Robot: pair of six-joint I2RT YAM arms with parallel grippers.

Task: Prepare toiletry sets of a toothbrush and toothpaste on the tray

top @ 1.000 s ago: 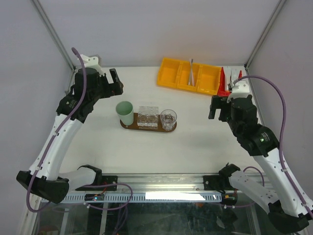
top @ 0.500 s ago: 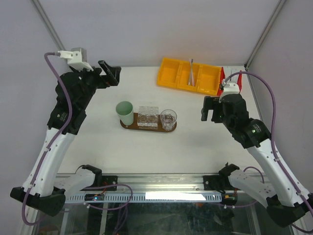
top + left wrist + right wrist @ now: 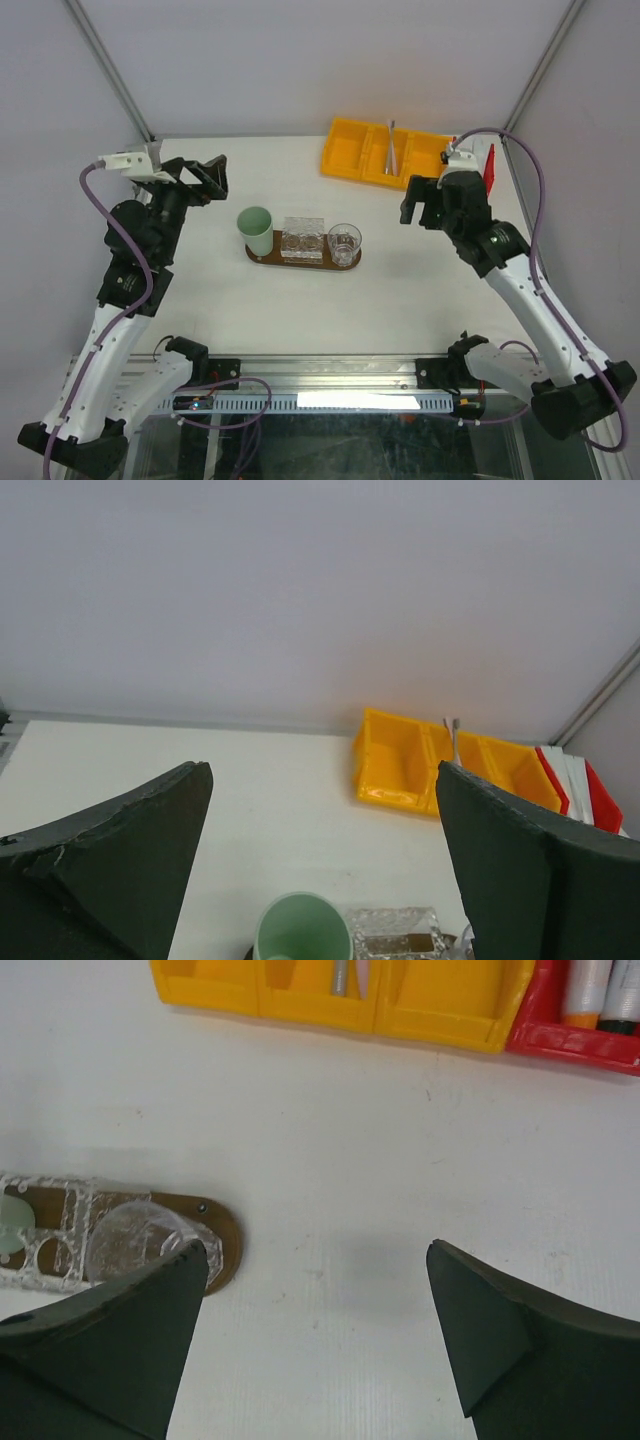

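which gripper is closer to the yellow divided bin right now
Right. The right gripper hangs just off the near side of the yellow divided bin, by its right end; the left gripper is far off to its left.

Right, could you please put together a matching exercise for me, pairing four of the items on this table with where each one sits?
Things:
1. mint-green cup
2. round clear glass
3. toothbrush
4. white tubes

Places:
A. in the red bin
B. at the right end of the tray, as the top view shows it
C. in the middle compartment of the yellow bin
D. at the left end of the tray, as the top view shows it

Pairs: 1-D, 2-B, 3-C, 4-A.
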